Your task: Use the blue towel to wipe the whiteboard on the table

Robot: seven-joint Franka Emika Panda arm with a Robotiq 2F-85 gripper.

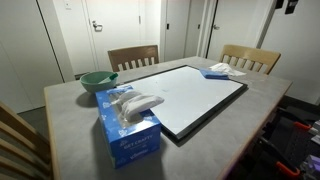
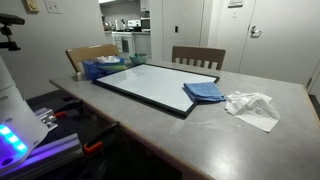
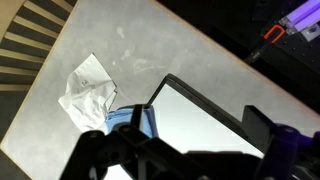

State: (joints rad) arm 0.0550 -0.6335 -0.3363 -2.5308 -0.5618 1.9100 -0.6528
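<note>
- Your gripper (image 3: 178, 150) hangs above the table (image 3: 200, 50), jaws wide and holding nothing.
- The towel (image 2: 204, 92) lies on the middle of one short edge of the whiteboard (image 2: 150, 85), reaching over its frame.
- In the wrist view, that edge sits just ahead of your fingers (image 3: 92, 148).
- Crumpled paper (image 2: 252, 105) rests just beside the towel.
- A tissue box (image 1: 128, 125) and a green bowl (image 1: 98, 80) stand at the board's opposite end.

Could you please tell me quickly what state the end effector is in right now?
End effector: open, holding nothing, above the small soft blue towel.
</note>
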